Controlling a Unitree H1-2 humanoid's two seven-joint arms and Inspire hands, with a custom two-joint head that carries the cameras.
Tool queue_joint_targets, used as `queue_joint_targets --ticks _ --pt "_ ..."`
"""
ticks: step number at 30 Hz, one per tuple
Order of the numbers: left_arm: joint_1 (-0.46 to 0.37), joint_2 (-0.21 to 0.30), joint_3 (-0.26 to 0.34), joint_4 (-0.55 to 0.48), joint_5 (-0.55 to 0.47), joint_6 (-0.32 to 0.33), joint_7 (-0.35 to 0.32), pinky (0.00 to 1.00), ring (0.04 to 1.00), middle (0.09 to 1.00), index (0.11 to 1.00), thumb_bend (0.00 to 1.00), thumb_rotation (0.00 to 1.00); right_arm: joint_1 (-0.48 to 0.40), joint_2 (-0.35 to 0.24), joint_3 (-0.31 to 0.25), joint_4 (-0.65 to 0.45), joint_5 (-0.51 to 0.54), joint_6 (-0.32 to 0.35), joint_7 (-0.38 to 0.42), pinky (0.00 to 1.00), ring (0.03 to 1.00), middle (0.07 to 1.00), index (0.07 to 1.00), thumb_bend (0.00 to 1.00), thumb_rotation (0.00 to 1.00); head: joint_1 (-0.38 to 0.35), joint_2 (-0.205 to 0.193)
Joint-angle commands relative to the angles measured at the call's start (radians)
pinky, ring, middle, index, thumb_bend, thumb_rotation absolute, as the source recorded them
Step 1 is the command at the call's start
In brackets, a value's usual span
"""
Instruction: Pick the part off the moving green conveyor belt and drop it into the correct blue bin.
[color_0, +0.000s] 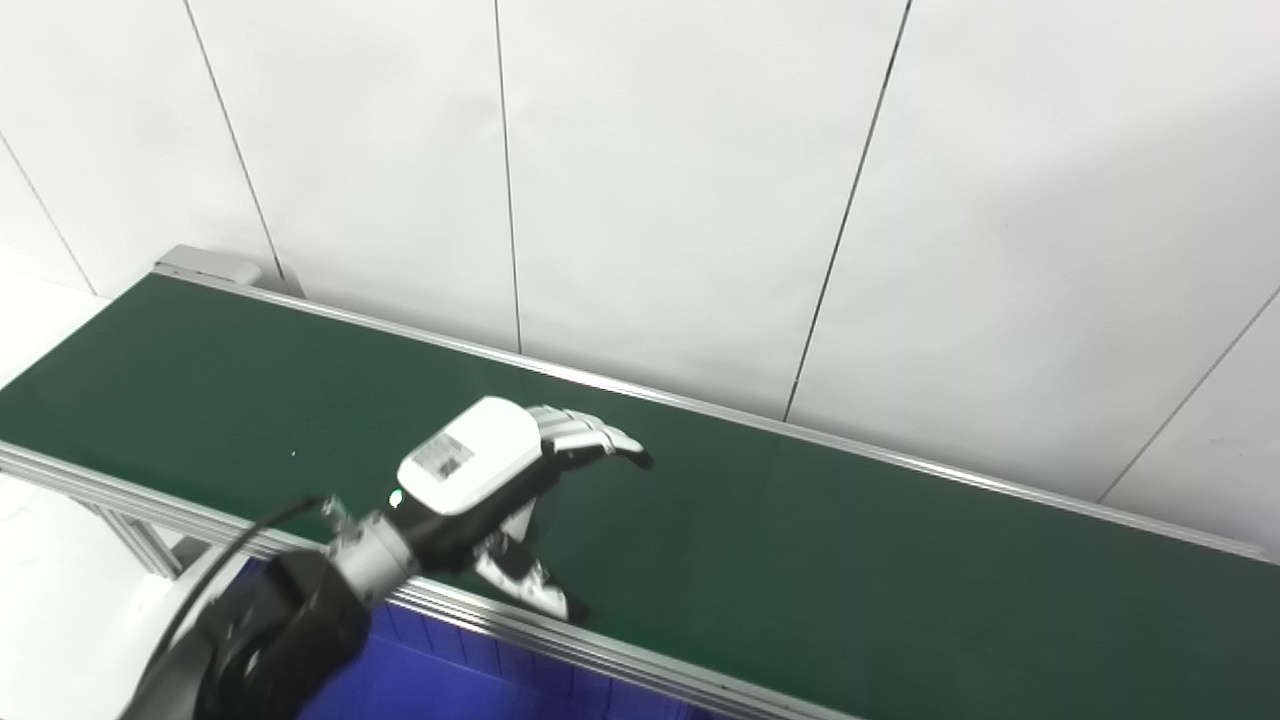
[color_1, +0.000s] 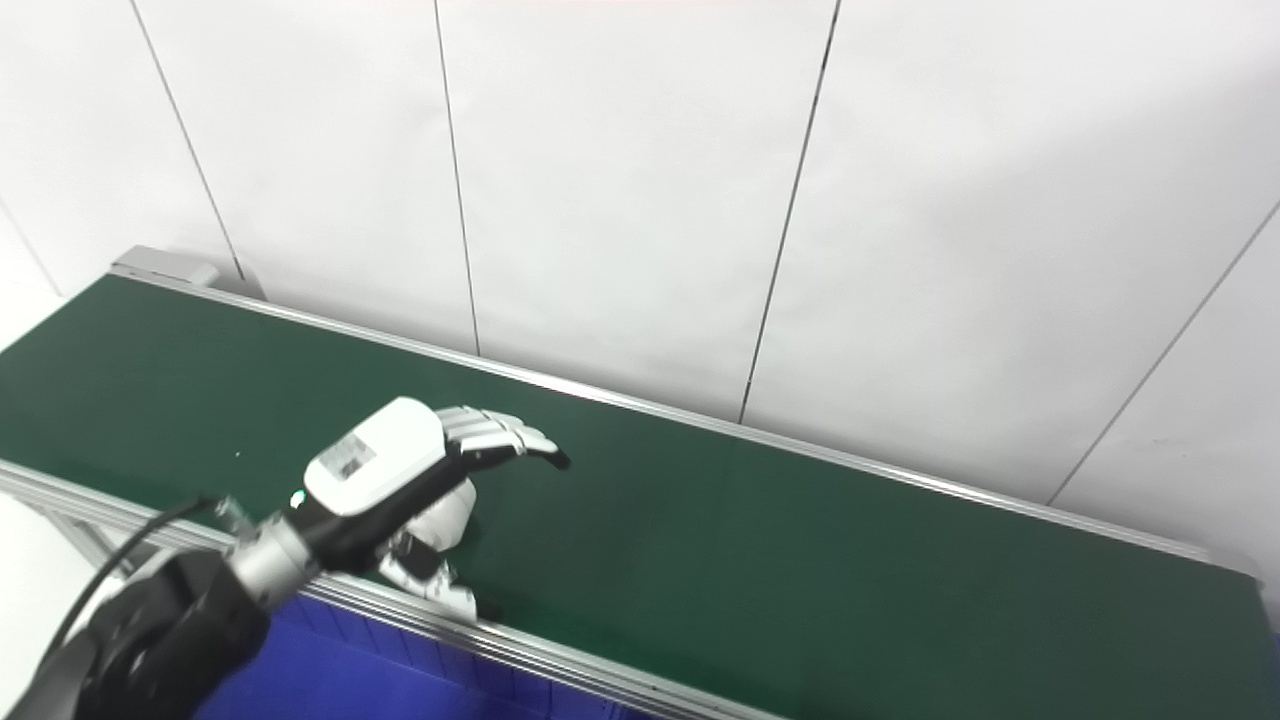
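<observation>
In the left eye view, the left robot hand (color_0: 490, 480) is over the green conveyor belt (color_0: 800, 540), near its front rail (color_0: 600, 650). The fingers (color_0: 590, 438) are stretched forward and the thumb (color_0: 530, 585) points down toward the rail, so the robot hand is wide open and it holds nothing. Only a bit of the white part is visible in this view, under the robot hand. Below the rail a small piece of a blue bin (color_0: 430, 670) shows. The right robot hand is not in the picture.

In the right eye view, the same robot hand (color_1: 400, 480) has the same open pose above the belt (color_1: 750, 560), and the white part lies under it, near the thumb. The blue bin (color_1: 330, 660) is again just under the front rail (color_1: 560, 670).

My judgement is that the step in hand is the waiting or the approach before the grasp. The next move calls for the part to come between fingers and thumb; then the robot hand must close in good time, because the belt moves.
</observation>
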Motion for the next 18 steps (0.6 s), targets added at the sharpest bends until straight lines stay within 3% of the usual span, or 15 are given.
queue_joint_targets --ticks 1,7,18 --pt "-0.053 0.031 0.004 0.042 0.022 -0.026 0.027 0.76 0.793 0.795 0.781 1.0 0.23 0.001 0.007 0.0 -0.033 -0.008 -0.053 0.002 1.0 1.0 1.0 1.0 0.91 1.0 0.0 0.001" --pt "-0.114 0.039 -0.006 0.234 0.06 -0.084 0.112 0.75 0.787 0.799 0.797 1.0 0.22 -0.001 0.006 0.006 -0.038 -0.014 -0.053 0.003 1.0 1.0 1.0 1.0 0.9 1.0 -0.007 0.002" --pt "-0.158 0.023 -0.069 0.43 0.088 -0.021 0.116 0.64 0.763 0.811 0.82 0.99 0.25 -0.009 0.0 0.016 -0.023 -0.018 -0.053 0.006 1.0 1.0 1.0 1.0 0.89 1.0 -0.016 0.008"
